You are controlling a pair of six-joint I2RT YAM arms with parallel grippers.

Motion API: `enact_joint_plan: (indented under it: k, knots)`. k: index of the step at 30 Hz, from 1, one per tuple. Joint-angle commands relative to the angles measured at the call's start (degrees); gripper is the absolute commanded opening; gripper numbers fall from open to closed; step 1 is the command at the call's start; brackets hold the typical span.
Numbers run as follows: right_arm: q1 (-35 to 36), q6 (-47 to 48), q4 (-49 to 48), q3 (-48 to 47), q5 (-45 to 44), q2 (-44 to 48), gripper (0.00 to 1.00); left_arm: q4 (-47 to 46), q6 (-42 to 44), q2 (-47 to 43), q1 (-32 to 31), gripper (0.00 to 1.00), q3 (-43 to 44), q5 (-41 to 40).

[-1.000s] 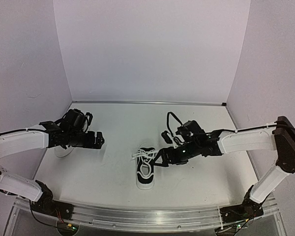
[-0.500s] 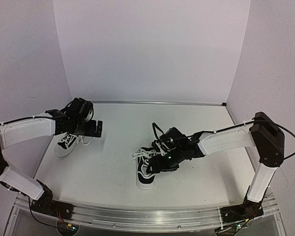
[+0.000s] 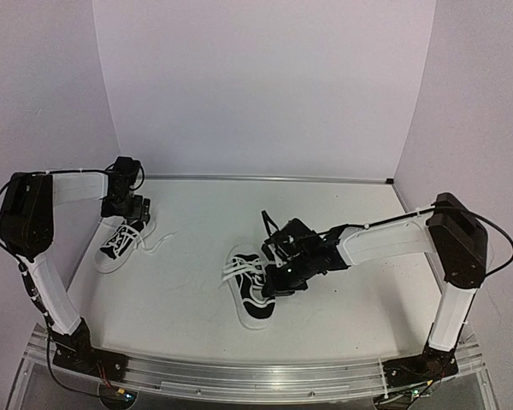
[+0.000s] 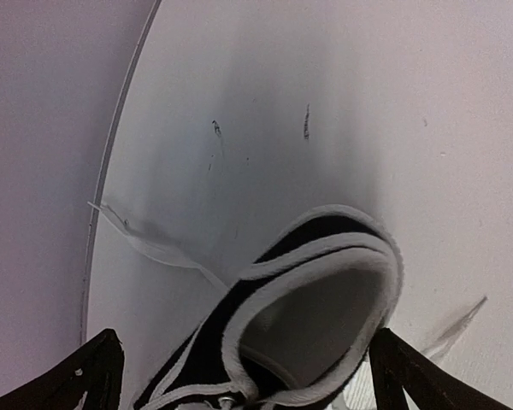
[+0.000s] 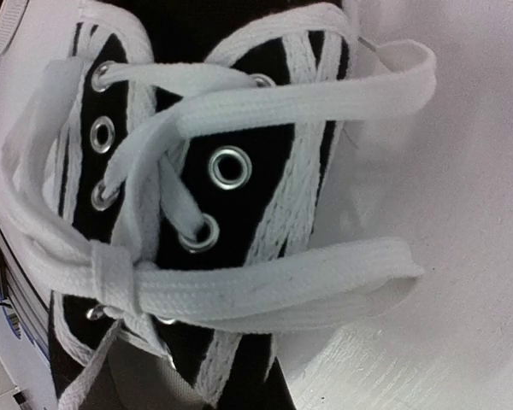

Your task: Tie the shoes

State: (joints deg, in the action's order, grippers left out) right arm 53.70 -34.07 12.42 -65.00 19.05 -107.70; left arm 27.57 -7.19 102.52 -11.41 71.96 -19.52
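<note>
Two black shoes with white soles and laces lie on the table. The left shoe [image 3: 117,248] sits near the left wall, a loose lace [image 4: 154,248] trailing from it. My left gripper [image 3: 128,210] hangs over its heel, open; in the left wrist view the gripper [image 4: 248,383] straddles the shoe [image 4: 325,282] collar, fingertips [image 4: 90,371] on either side. The middle shoe [image 3: 250,306] has looped laces [image 5: 265,286] across its eyelets [image 5: 229,167]. My right gripper [image 3: 279,275] is shut on the side of this shoe's collar. Its fingers are hidden in the right wrist view, so I cannot tell whether a lace is held.
White walls close in the table [image 3: 188,282] at the back and both sides, the left one close beside the left shoe. An aluminium rail [image 3: 239,376] runs along the front edge by the arm bases.
The left arm swung back toward the left wall and now hangs over the left shoe's heel, still open. The right gripper moved down-left onto the middle shoe and shut; that shoe turned slightly.
</note>
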Motion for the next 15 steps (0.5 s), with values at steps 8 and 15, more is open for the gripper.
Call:
enact_joint_plan:
  k: [8,15]
  knots:
    - [-6.0,0.7,-2.0,-7.0,-6.9,1.7,0.0,-4.0,2.0,8.5,3.1,0.74,-0.4,10.1]
    - [-15.2,4.0,-1.7,-14.1,-5.9,1.1,0.0,-4.5,0.0,8.0,2.7,0.17,-2.0,15.3]
